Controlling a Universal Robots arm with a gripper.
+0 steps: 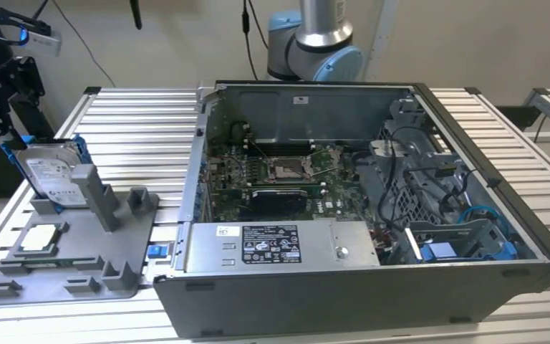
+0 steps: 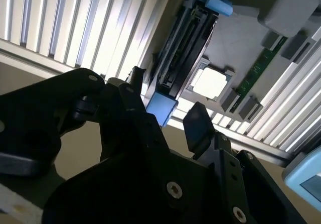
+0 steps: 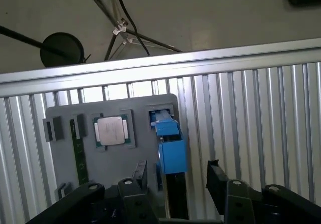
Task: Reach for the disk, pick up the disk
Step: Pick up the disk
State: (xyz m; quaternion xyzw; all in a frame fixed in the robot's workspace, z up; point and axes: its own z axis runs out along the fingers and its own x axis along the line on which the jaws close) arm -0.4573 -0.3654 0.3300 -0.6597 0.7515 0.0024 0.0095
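Pincer (image 3: 175, 176) spread wide, directly over the disk (image 3: 171, 152); disk stands on edge in grey holder (image 3: 115, 158); long axis runs between the fingers (image 3: 214, 176).

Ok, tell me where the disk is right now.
The disk stands on edge in the grey tray at the exterior view's left, beside the computer case, with the open gripper just above it.
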